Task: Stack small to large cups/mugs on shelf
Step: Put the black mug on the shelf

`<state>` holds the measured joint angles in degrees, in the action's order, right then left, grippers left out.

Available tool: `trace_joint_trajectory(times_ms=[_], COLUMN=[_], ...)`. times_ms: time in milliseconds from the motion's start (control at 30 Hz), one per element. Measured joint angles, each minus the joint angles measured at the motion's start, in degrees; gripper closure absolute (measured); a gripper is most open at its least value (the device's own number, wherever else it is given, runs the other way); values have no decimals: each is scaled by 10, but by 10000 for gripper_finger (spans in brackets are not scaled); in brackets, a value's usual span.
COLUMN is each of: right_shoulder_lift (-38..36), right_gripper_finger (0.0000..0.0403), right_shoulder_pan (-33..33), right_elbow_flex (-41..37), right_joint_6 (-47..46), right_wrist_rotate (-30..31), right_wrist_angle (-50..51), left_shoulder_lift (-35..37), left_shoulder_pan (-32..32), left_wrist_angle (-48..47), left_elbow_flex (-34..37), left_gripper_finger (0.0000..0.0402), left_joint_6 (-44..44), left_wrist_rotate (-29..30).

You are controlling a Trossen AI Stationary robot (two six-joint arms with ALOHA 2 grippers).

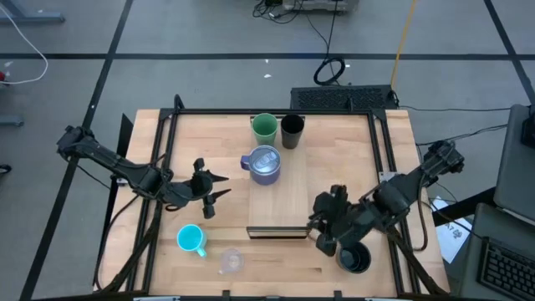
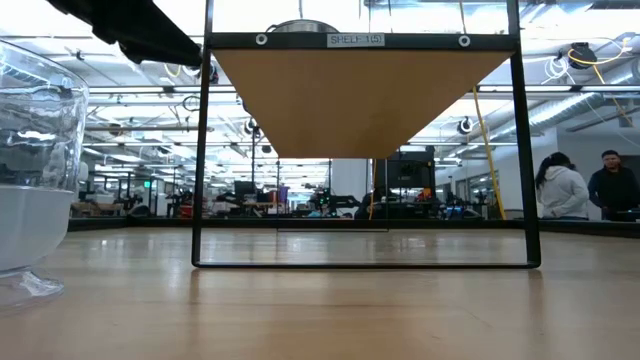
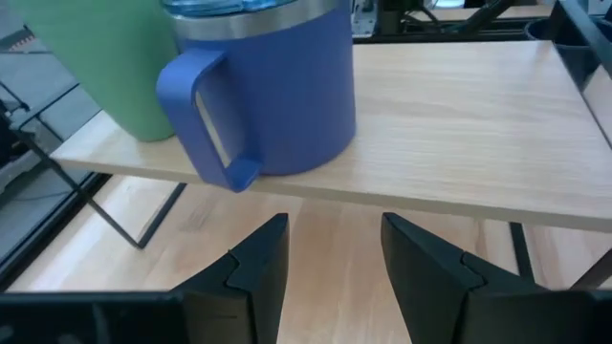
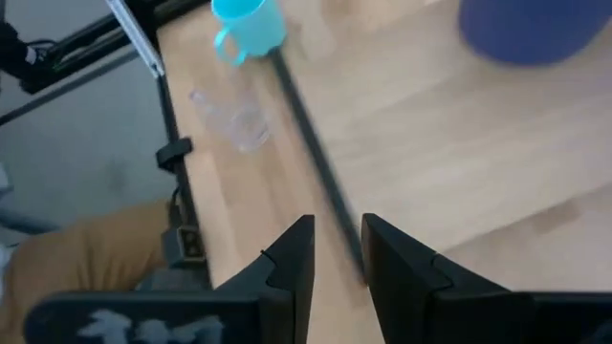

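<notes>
The shelf [image 1: 280,201] is a light-wood board in the middle of the table. On its far end stand the green cup [image 1: 264,127], the slim black tumbler [image 1: 292,131] and the lavender-grey mug [image 1: 264,165]. The cyan mug [image 1: 191,240] and the clear glass [image 1: 230,261] stand on the table at the near left. The wide black mug [image 1: 354,257] stands at the near right. My left gripper [image 1: 219,186] is open and empty, left of the shelf, facing the lavender-grey mug [image 3: 277,86]. My right gripper [image 1: 318,232] is nearly closed and empty at the shelf's near right corner, beside the wide black mug.
The shelf stands on a thin black frame [image 2: 360,265], with free room under the board. A black rail frame [image 1: 163,167] runs along the table's sides. The clear glass [image 2: 30,180] stands close to the low camera. People [image 2: 585,190] stand in the room far behind the table.
</notes>
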<state>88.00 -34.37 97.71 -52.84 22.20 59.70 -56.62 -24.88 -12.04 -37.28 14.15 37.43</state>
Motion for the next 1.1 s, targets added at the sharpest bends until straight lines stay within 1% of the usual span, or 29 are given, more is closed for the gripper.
trace_joint_trajectory(times_ms=[200, 400, 700, 867, 1000, 1100], right_shoulder_lift=[61, 102, 118, 123, 123, 122], right_gripper_finger=[323, 323, 323, 323, 323, 320], right_shoulder_pan=[-33, -56, -86, -107, -117, -122], right_elbow_flex=[75, 114, 116, 115, 98, 79], right_joint_6=[-75, -146, -265, -333, -371, -384], right_wrist_rotate=[-22, -58, -118, -124, -124, -150], right_wrist_angle=[53, 94, 106, 119, 121, 114], left_shoulder_lift=[0, 0, 0, 0, 0, 0], left_shoulder_pan=[0, 0, -14, -32, -43, -47], left_wrist_angle=[3, 3, 3, 3, 3, 3], left_elbow_flex=[0, 0, 0, 0, 0, 0], left_gripper_finger=[231, 231, 231, 231, 231, 231], left_joint_6=[-7, -10, -7, -6, -6, -8], left_wrist_rotate=[0, -20, -40, -40, -40, -40])
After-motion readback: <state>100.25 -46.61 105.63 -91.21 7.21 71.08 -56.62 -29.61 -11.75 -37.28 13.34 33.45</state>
